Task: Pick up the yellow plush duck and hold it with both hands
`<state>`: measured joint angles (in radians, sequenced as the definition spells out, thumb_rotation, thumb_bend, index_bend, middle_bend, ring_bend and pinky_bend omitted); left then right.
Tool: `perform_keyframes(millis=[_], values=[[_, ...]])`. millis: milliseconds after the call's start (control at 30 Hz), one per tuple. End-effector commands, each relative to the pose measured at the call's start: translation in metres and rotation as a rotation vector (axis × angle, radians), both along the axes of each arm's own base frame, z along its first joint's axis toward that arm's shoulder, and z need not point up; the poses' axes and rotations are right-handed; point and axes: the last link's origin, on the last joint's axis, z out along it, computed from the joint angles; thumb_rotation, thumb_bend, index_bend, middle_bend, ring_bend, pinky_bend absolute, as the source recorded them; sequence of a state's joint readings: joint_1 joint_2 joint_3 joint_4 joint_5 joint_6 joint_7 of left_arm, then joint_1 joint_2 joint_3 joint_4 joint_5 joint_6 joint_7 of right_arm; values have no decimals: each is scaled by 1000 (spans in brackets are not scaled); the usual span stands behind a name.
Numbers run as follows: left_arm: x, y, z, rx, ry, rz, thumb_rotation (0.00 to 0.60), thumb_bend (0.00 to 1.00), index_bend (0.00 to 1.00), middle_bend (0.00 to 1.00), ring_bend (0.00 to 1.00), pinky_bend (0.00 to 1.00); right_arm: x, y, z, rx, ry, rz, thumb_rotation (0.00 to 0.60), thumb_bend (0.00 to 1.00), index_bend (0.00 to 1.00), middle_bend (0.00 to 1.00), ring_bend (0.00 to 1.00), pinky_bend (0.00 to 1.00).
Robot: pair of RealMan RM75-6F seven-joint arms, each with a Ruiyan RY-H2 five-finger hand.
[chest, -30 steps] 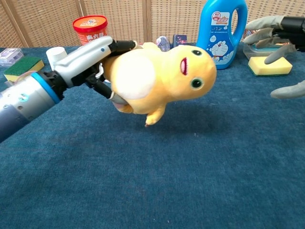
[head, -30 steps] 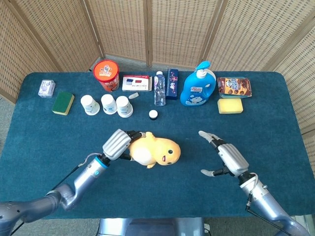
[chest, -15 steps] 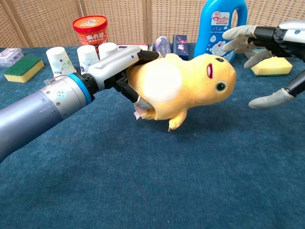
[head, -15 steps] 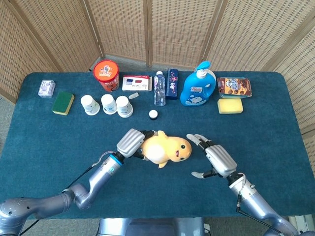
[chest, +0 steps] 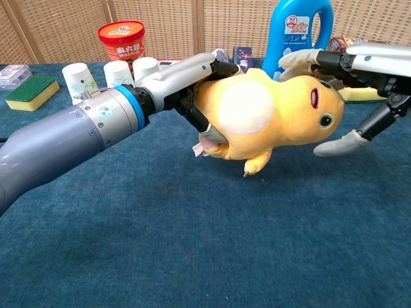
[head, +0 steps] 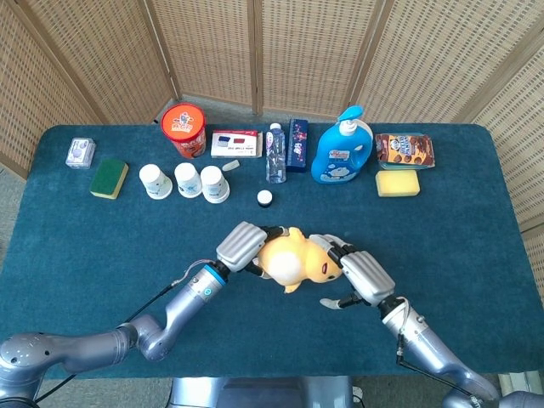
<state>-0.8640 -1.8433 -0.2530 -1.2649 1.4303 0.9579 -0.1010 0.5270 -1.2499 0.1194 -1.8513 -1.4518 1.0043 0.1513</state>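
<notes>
The yellow plush duck [head: 293, 262] [chest: 263, 119] hangs in the air above the blue tablecloth, belly toward the chest camera and head toward my right side. My left hand [head: 244, 246] [chest: 183, 83] grips its back and tail end. My right hand [head: 361, 276] [chest: 366, 70] is spread around the duck's head. Its upper fingers [chest: 302, 59] lie against the top of the head, and its thumb [chest: 337, 145] hangs just below the face, a little apart from it.
Along the table's far side stand a blue soap bottle [head: 342, 153], a yellow sponge [head: 398, 183], a snack pack [head: 405, 150], a small water bottle [head: 275, 155], three paper cups [head: 185, 181], a red tub [head: 184, 130] and a green sponge [head: 109, 178]. A bottle cap [head: 265, 198] lies behind the duck.
My left hand has carried the duck to the right. My right hand has come in from the right, from well apart to spread around the duck's head.
</notes>
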Motion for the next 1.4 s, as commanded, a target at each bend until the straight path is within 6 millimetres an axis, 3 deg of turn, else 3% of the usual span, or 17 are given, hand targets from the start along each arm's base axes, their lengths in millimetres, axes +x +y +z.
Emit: perform_keyframes(millis=[33, 200, 400, 467, 533, 633, 767, 900, 1067, 1133, 1233, 1400], values=[[5, -2, -1, -9, -14, 3, 600, 116, 616, 617, 538, 754, 2, -1, -4, 0, 2, 2, 600, 0, 51, 170, 101, 209], [10, -5, -2, -17, -34, 8, 600, 116, 616, 616, 538, 754, 5, -5, -8, -38, -9, 8, 600, 0, 231, 367, 275, 350], [14, -7, -1, -25, -63, 20, 600, 116, 615, 616, 537, 754, 8, -5, -14, -75, -43, 5, 600, 6, 535, 644, 508, 684], [15, -7, -1, -23, -69, 21, 600, 116, 615, 616, 537, 754, 7, -6, -15, -88, -38, 5, 600, 59, 622, 701, 556, 753], [16, -7, 0, -22, -73, 23, 600, 116, 615, 616, 537, 754, 7, -5, -16, -95, -38, 0, 600, 173, 697, 750, 600, 794], [15, -7, 0, -22, -78, 29, 600, 116, 614, 615, 536, 754, 8, -4, -16, -100, -44, -8, 600, 262, 734, 774, 623, 805], [14, -7, 0, -23, -79, 34, 600, 115, 593, 588, 518, 754, 8, -3, -17, -100, -37, -7, 600, 303, 735, 774, 623, 805], [12, -7, 0, -21, -67, 28, 600, 91, 426, 367, 347, 692, 8, -4, -14, -112, -37, -8, 600, 318, 737, 774, 623, 805], [5, -7, 4, -1, -1, -1, 600, 44, 90, 47, 36, 357, 5, -5, -12, -118, -37, -16, 600, 327, 742, 774, 623, 805], [2, -7, 5, -5, 31, -9, 600, 25, 13, 1, 0, 255, 4, -5, -11, -120, -35, -17, 600, 330, 744, 776, 623, 805], [-3, -8, 9, -11, 76, -19, 600, 9, 0, 0, 0, 167, 3, -5, -10, -124, -32, -18, 600, 331, 747, 776, 623, 805], [-10, -12, 22, 3, 121, -19, 600, 7, 0, 0, 0, 122, 1, -5, -7, -137, -24, -19, 600, 331, 750, 776, 623, 805]])
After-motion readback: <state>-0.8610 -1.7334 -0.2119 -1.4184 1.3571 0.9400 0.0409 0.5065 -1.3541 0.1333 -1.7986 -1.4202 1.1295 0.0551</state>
